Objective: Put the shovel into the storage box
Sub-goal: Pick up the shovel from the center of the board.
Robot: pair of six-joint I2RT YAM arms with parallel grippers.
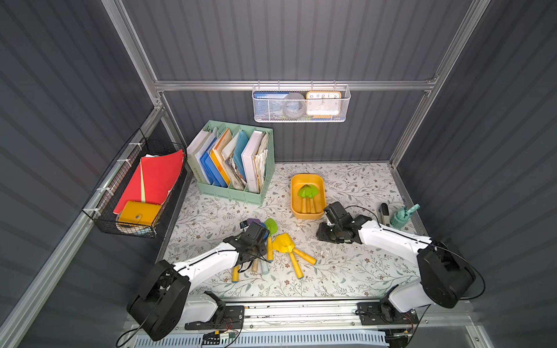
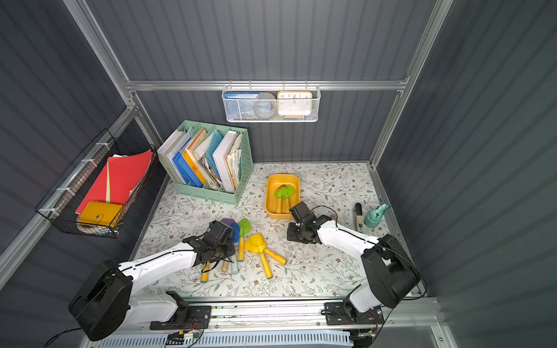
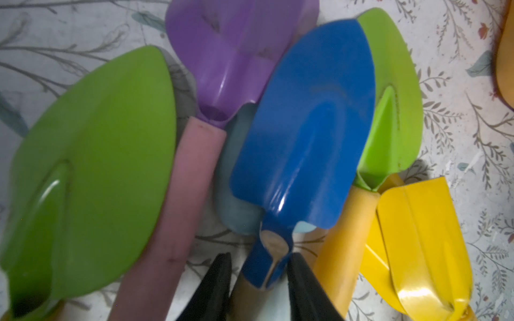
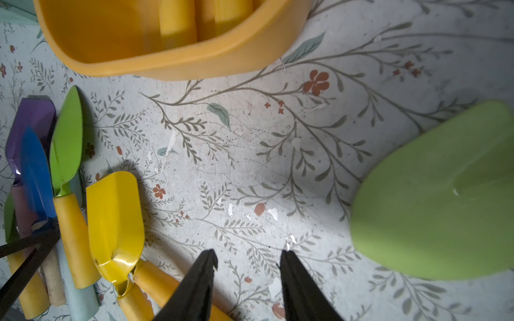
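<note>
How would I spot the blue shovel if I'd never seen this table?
Look in front of the mint-green file organiser, at the pile of shovels on the flowery table. The blue shovel lies between a purple shovel and a green shovel. It is the only blue blade, and the left end effector straddles its neck.

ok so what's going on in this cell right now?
Toy shovels are going into the yellow-orange storage box, which already holds green shovels. The left gripper is down on the pile of loose shovels on the table. Its jaws straddle the blue shovel at the neck, but whether they have clamped it isn't clear. The right gripper hangs open and empty beside the box.
</note>
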